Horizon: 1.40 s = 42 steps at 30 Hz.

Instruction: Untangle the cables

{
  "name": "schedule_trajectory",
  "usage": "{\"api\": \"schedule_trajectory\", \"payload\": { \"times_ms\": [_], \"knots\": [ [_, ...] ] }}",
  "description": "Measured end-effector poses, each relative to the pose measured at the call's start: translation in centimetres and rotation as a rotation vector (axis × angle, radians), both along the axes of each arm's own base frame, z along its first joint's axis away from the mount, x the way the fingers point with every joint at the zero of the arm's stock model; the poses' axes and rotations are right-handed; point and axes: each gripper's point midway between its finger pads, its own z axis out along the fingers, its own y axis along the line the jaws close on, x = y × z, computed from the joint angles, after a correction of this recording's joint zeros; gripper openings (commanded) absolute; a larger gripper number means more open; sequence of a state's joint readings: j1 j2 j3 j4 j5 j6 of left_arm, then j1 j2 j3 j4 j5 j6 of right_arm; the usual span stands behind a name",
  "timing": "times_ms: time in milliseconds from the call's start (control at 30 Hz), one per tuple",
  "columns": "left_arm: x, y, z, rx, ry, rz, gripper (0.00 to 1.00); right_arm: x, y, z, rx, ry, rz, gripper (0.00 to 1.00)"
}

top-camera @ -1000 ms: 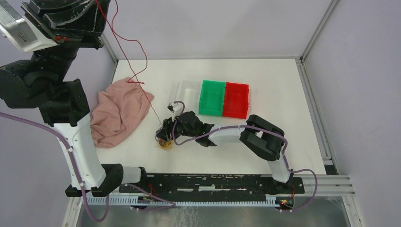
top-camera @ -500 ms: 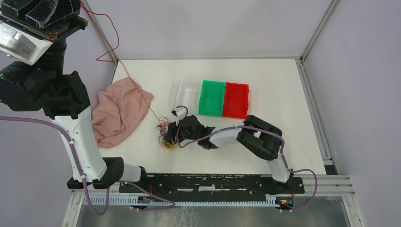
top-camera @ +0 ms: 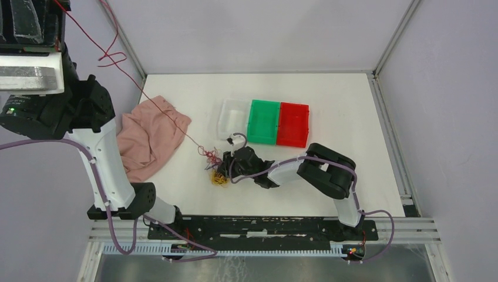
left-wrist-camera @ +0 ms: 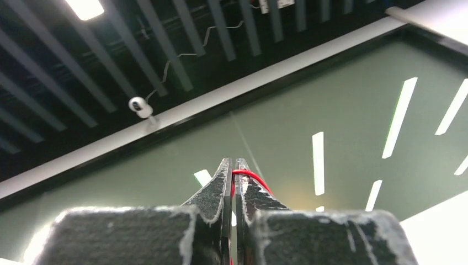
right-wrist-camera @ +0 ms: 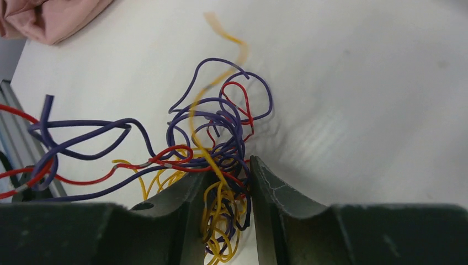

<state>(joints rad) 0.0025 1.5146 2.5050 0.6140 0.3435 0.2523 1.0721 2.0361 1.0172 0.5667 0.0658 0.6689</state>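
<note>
Purple, yellow and red, the thin tangled cables (right-wrist-camera: 215,149) lay clumped on the white bench (top-camera: 352,100), between the fingers of the part-open right gripper (right-wrist-camera: 229,171), seemingly to be anchored. The left gripper (left-wrist-camera: 232,163), held high, pinched one dark red wire (left-wrist-camera: 248,174), likely to draw it free.

We see purple, red and yellow cables (right-wrist-camera: 221,143) on a plain white table (top-camera: 329,100). At ten o'clock from them, the cloth (top-camera: 144,138) is dusty pink. At one o'clock: a clear bin (top-camera: 233,113), a green bin (top-camera: 262,121), a red bin (top-camera: 292,124).
</note>
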Motion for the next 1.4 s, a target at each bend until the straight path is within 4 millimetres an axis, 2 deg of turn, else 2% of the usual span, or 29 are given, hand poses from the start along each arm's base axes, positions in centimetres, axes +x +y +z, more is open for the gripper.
{"api": "schedule_trajectory", "payload": {
  "times_ms": [133,167,267,333,500,600,733,800,933,1000,1067,1167,1333,1400],
  "knots": [
    [0.5,1.3,0.3,-0.070,-0.021,0.041,0.03,0.5,-3.1,-0.3,-0.021,0.024,-0.110,0.37],
    [0.6,1.6,0.2,-0.082,-0.015,0.041,0.03,0.7,-4.2,-0.2,-0.026,0.028,-0.141,0.41],
    [1.7,1.5,-0.2,-0.081,0.048,0.034,0.03,0.8,-6.5,0.3,-0.044,0.027,-0.184,0.66],
    [2.9,1.1,-1.1,-0.066,0.130,0.003,0.03,0.5,-7.8,1.1,-0.062,0.021,-0.186,0.76],
    [6.3,-1.1,-5.2,0.033,0.362,-0.087,0.03,-0.7,-8.8,5.4,-0.078,-0.058,-0.078,0.80],
    [8.5,-1.9,-7.7,0.064,0.473,-0.131,0.03,-1.6,-9.0,9.4,-0.050,-0.148,0.013,0.81],
    [10.8,-2.6,-9.9,0.091,0.568,-0.166,0.03,-2.9,-8.9,14.6,0.024,-0.286,0.132,0.82],
    [12.1,-2.9,-11.0,0.100,0.617,-0.181,0.03,-3.4,-8.6,16.1,0.042,-0.332,0.184,0.81],
    [13.6,-3.3,-12.6,0.112,0.683,-0.208,0.03,-2.8,-5.4,20.2,0.079,-0.416,0.289,0.79],
    [13.8,-3.4,-13.0,0.115,0.696,-0.211,0.03,-2.1,-3.6,22.2,0.105,-0.458,0.322,0.77],
    [13.6,-3.4,-13.3,0.118,0.704,-0.213,0.03,-1.3,-2.4,23.4,0.122,-0.481,0.341,0.75],
    [13.0,-3.6,-13.4,0.128,0.701,-0.215,0.03,-0.5,-1.0,23.9,0.145,-0.485,0.379,0.74],
    [12.0,-3.7,-13.5,0.139,0.695,-0.216,0.03,-1.0,0.4,22.3,0.169,-0.421,0.470,0.75],
    [11.9,-3.7,-13.7,0.139,0.696,-0.216,0.03,-1.5,0.6,21.7,0.170,-0.396,0.497,0.71]
  ]
}}
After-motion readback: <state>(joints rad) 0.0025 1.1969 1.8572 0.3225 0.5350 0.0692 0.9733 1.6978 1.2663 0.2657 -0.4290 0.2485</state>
